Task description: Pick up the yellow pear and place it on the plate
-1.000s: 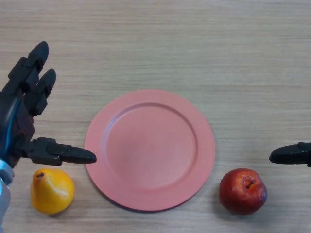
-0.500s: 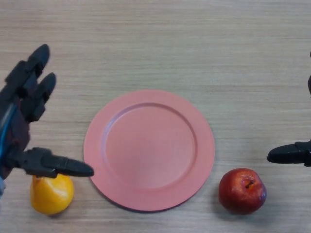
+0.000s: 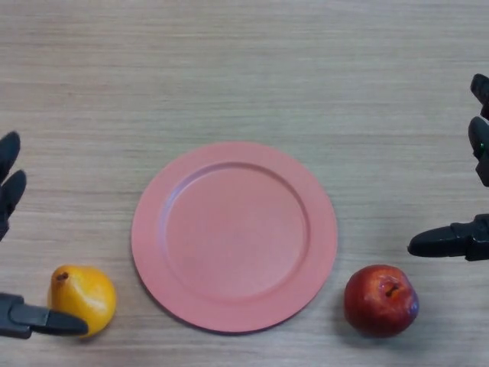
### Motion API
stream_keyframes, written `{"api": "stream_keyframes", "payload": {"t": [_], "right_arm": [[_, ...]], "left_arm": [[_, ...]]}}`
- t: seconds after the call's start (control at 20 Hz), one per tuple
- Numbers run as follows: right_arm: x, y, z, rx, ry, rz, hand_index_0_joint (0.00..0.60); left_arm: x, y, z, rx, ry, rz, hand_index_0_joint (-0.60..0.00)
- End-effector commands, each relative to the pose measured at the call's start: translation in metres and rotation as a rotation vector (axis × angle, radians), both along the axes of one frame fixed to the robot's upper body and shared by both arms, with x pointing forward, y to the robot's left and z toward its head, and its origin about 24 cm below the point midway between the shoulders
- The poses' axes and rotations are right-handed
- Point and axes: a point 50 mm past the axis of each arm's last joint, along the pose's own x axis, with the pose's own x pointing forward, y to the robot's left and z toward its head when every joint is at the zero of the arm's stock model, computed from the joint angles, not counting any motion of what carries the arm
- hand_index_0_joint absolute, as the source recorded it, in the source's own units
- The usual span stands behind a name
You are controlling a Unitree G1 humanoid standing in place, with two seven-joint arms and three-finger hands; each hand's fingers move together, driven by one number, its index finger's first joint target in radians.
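The yellow pear (image 3: 82,298) lies on the table at the lower left, stem end up-left. Just to its right sits the empty pink plate (image 3: 234,235). My left hand (image 3: 30,322) is open at the left edge: its thumb crosses the pear's lower left side, while the fingers (image 3: 9,183) stick up well above the fruit. My right hand (image 3: 458,239) is open at the right edge, thumb pointing left above the apple, holding nothing.
A red apple (image 3: 380,300) rests on the table right of the plate, below my right thumb. The wooden table (image 3: 244,69) stretches bare behind the plate.
My left hand has drawn back toward the lower left, its thumb dropping from above the pear to its lower side. My right hand has come slightly further into view.
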Motion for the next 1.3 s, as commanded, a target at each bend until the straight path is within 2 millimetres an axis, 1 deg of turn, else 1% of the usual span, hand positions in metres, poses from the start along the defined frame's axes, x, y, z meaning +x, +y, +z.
{"api": "stream_keyframes", "payload": {"t": [0.05, 0.25, 0.35, 0.55, 0.8, 0.9, 0.95, 1.0, 1.05, 1.1, 1.15, 1.3], "right_arm": [[-0.003, -0.001, 0.037, -0.010, -0.225, 0.006, 0.000], [-0.003, 0.001, 0.035, -0.011, -0.217, 0.015, 0.000], [-0.004, -0.001, 0.034, -0.004, -0.208, 0.014, 0.000], [-0.006, -0.004, 0.034, 0.001, -0.203, 0.009, 0.000], [-0.008, -0.008, 0.037, -0.002, -0.223, -0.013, 0.000], [-0.008, -0.009, 0.038, 0.004, -0.234, -0.020, 0.000], [-0.008, -0.009, 0.038, 0.005, -0.233, -0.020, 0.000], [-0.008, -0.009, 0.038, 0.005, -0.231, -0.020, 0.000], [-0.008, -0.010, 0.038, 0.004, -0.230, -0.021, 0.000], [-0.008, -0.010, 0.038, 0.002, -0.230, -0.022, 0.000], [-0.008, -0.011, 0.038, -0.003, -0.236, -0.026, 0.000], [-0.009, -0.011, 0.037, -0.002, -0.229, -0.030, 0.000]], "left_arm": [[-0.009, 0.017, 0.025, 0.168, -0.189, 0.050, 0.000], [-0.007, 0.028, 0.002, 0.177, -0.115, 0.088, 0.000], [-0.002, 0.027, -0.010, 0.182, -0.106, 0.108, 0.000], [0.007, 0.017, -0.029, 0.150, -0.047, 0.106, 0.000], [0.016, 0.008, -0.044, 0.073, 0.006, 0.101, 0.000], [0.019, 0.004, -0.048, 0.084, 0.001, 0.098, 0.000], [0.019, 0.004, -0.048, 0.090, 0.001, 0.098, -0.101], [0.019, 0.004, -0.049, 0.119, -0.003, 0.104, -0.250], [0.020, 0.004, -0.051, 0.151, -0.009, 0.113, -0.351], [0.019, 0.004, -0.055, 0.213, 0.003, 0.116, -0.500], [0.018, 0.006, -0.058, 0.283, 0.019, 0.116, -0.600], [0.018, 0.008, -0.061, 0.370, 0.002, 0.134, -0.600]]}}
